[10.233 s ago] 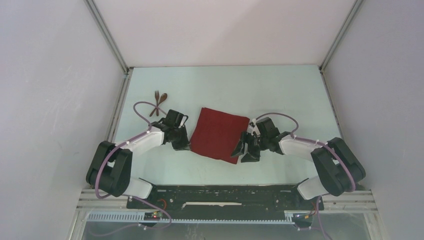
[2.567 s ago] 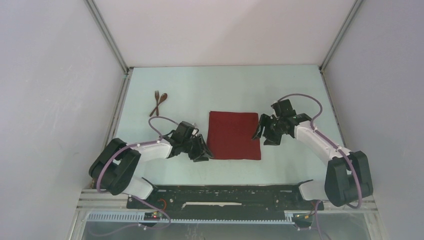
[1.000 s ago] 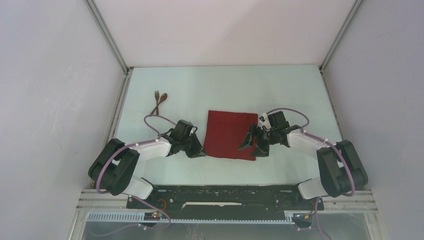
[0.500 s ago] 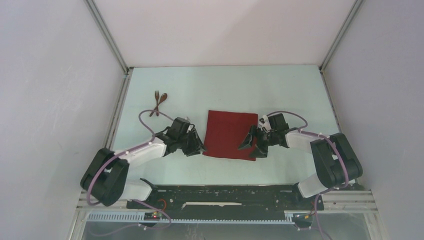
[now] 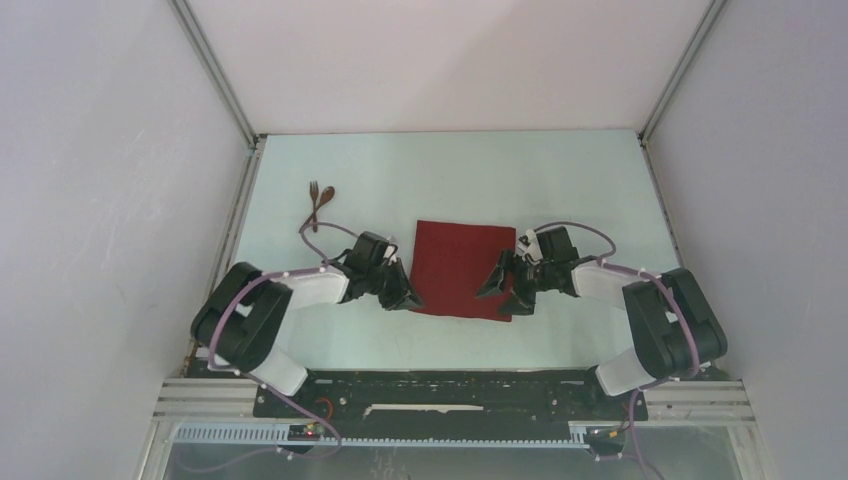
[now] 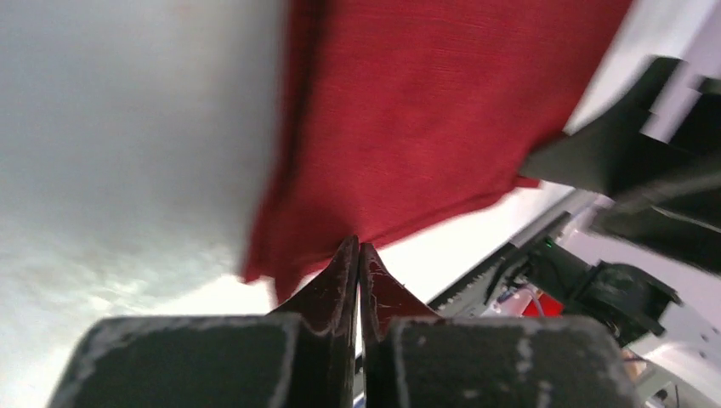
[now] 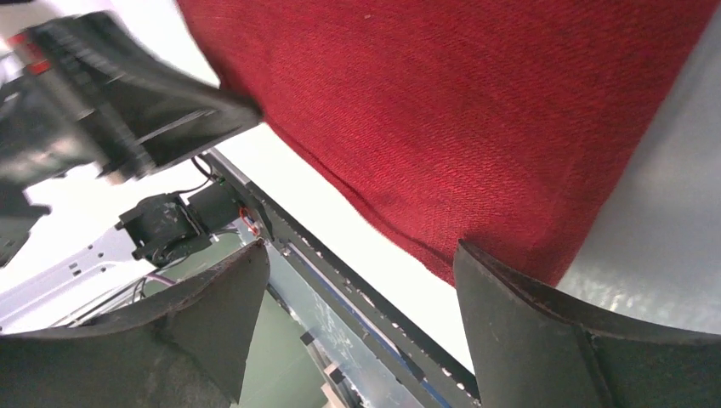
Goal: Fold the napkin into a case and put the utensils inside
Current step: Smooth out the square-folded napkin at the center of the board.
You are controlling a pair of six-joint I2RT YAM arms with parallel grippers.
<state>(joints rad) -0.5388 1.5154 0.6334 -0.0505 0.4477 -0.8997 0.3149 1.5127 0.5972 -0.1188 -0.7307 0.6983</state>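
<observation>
The dark red napkin (image 5: 460, 268) lies flat in the middle of the table, a rectangle folded no narrower than that. My left gripper (image 5: 400, 296) is at its near-left corner. In the left wrist view the jaws are shut, tips (image 6: 357, 248) pinched on the napkin's (image 6: 425, 110) near edge, which looks slightly raised. My right gripper (image 5: 506, 287) is open at the near-right corner. In the right wrist view (image 7: 357, 280) its fingers straddle the napkin's (image 7: 459, 110) corner without closing. The brown fork and spoon (image 5: 320, 200) lie crossed at the far left, apart from both grippers.
White enclosure walls stand on the left, right and far sides. The black base rail (image 5: 450, 385) runs along the near edge. The left arm's purple cable (image 5: 322, 228) loops close to the utensils. The opposite gripper shows in each wrist view (image 6: 629, 170) (image 7: 127, 102).
My left arm swung in to the napkin's near-left corner and its jaws closed there. The right gripper is back at the near-right corner and stays open. The napkin was squared earlier.
</observation>
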